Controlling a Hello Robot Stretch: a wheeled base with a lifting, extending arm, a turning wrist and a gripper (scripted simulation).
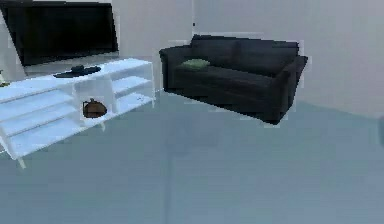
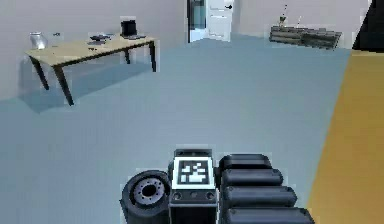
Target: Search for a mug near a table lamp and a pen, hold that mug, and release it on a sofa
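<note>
One dark sofa (image 1: 235,72) past bare floor (image 1: 220,170), TV stand (image 1: 70,100) beside it, tool (image 2: 148,197), load unclear

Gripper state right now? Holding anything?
Gripper: cannot be told. Its dark body sits at the arm side view's bottom edge, but I can't make out its far end, so I can't say whether it holds anything.

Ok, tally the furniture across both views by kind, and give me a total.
Sofa: 1
White shelf unit: 1
Wooden table: 1
Low grey cabinet: 1
Total: 4
</note>
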